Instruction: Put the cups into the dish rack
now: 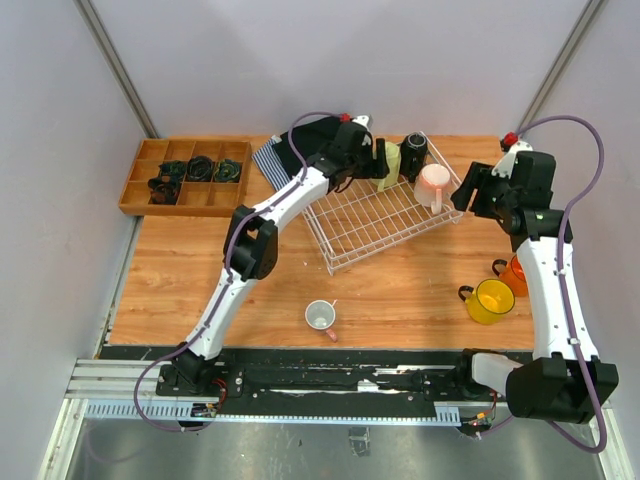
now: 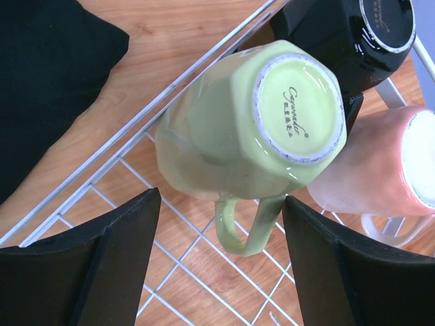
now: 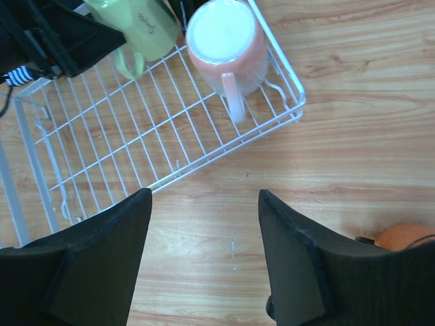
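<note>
Left gripper (image 2: 221, 198), jaws apart, beside yellow-green mug (image 2: 224, 122); base script (image 2: 293, 114) unreadable.

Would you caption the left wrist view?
Open left gripper over green mug in rack, beside black mug and pink mug.

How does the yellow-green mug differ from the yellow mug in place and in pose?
The yellow-green mug is inside the dish rack; the yellow mug stands on the table, outside it. The yellow-green mug is bottom up, printed base showing; the yellow mug is upright, mouth up. The yellow-green mug is pale; the yellow mug is bright. Both have one handle.
</note>
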{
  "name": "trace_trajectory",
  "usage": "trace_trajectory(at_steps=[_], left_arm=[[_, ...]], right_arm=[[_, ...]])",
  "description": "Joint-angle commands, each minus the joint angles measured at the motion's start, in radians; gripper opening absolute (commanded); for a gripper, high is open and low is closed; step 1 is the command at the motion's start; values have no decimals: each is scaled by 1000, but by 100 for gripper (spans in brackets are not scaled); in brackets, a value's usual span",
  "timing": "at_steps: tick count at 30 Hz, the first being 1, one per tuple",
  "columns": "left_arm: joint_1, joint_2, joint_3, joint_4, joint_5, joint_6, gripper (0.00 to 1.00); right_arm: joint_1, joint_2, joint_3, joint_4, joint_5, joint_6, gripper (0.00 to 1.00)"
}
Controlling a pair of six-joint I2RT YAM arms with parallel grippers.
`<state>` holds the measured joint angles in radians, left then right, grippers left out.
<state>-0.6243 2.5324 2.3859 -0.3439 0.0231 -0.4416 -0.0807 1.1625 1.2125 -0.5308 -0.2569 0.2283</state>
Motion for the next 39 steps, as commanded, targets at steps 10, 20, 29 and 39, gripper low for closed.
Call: trace_trajectory(at_steps=[10,20,29,39], left_arm=[[9,-285,-157,96,28,26,86],[9,-479,-276,28,123,-3,85],[6,-669,-525,59,115,10,84],[7,-809,-686,59,134,11,84]], right_arm=[[-136,25,57,-217,289,90,72],[-320,24,-54,-289,481,522,45],[-385,76,-131,-274,584,772,47],[-417,170,-170,-240,628,850,48]])
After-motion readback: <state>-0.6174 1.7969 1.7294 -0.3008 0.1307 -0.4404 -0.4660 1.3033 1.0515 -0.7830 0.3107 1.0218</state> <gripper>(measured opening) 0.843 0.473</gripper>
